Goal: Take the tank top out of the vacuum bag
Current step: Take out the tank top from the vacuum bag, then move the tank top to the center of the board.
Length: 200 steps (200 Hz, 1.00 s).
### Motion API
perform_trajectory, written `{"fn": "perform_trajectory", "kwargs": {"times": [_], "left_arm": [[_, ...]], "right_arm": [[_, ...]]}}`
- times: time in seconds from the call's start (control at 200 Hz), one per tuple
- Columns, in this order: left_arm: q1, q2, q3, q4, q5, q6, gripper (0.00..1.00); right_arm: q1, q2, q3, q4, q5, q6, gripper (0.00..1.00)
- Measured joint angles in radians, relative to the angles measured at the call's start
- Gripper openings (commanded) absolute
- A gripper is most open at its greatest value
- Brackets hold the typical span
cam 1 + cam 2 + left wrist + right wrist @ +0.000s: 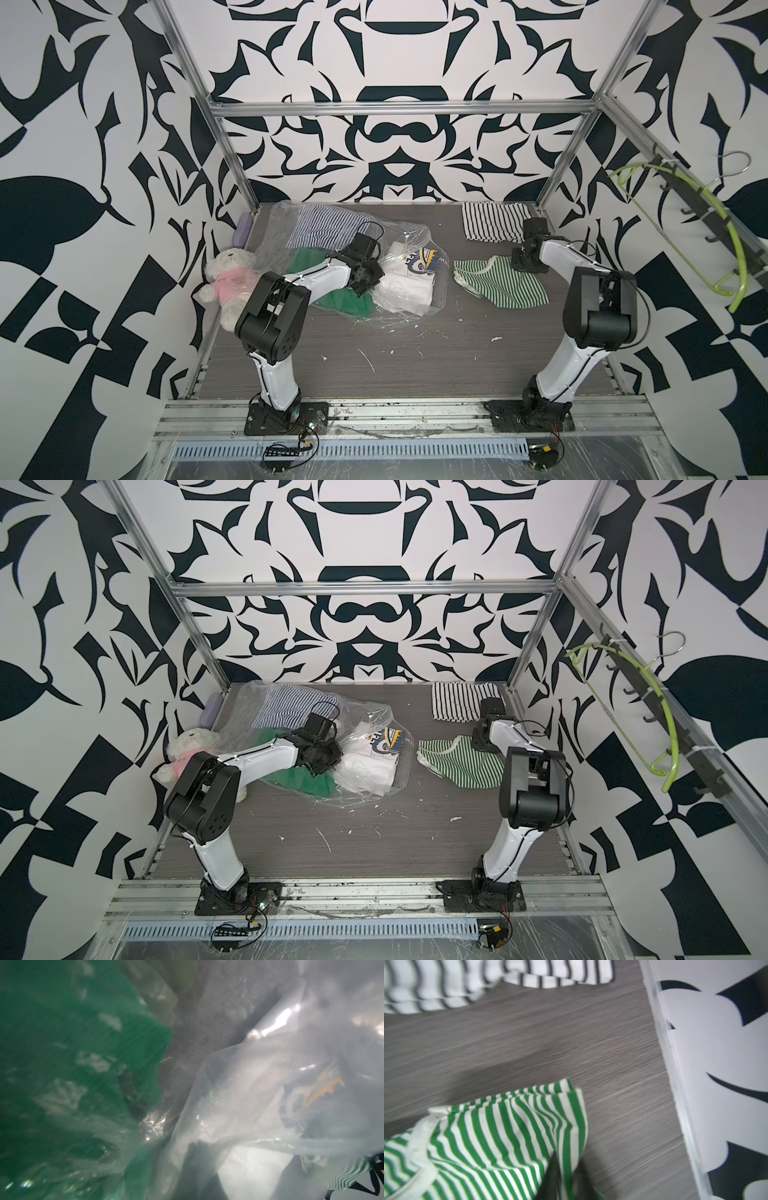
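Tank top [500,284], green-and-white striped, likely light and limp: lies on the counter [415,365] just outside the vacuum bag [409,241], right claw [566,1184] at its edge, grip indiscernible; left claw [363,289] closed against the slippery, crinkly bag; best pinched at a hem.

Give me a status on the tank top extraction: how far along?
Done: the green-striped tank top lies on the table, fully outside the vacuum bag. In hand: the right gripper sits at its edge with fabric between its jaws; whether it grips is unclear. The left gripper is shut at the bag. Left: likely only letting go and pulling back.
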Motion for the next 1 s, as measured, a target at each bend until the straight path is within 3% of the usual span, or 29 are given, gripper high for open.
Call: {"fn": "perform_trajectory", "kwargs": {"times": [0.06,0.205,0.435,0.55,0.72,1.0], "left_arm": [[0.0,0.0,0.0,0.0,0.0,0.0,0.0],[0.0,0.0,-0.002,0.0,-0.002,0.0,0.0],[0.0,-0.001,-0.002,0.001,-0.004,0.0,0.0],[0.0,-0.002,-0.002,0.0,-0.005,0.0,0.0],[0.0,-0.002,-0.002,0.001,-0.005,-0.003,0.0],[0.0,-0.002,-0.003,0.002,-0.005,-0.004,0.0]], "right_arm": [[-0.005,0.006,0.008,0.002,0.006,0.001,0.8],[0.023,-0.086,-0.03,0.023,0.011,0.0,0.8],[0.237,-0.348,-0.151,0.031,0.009,0.031,0.66],[0.338,-0.458,-0.253,0.006,-0.076,0.171,0.63],[0.336,-0.598,-0.483,0.034,-0.279,0.482,0.63],[0.304,-0.507,-0.566,0.194,-0.447,0.814,0.52]]}}
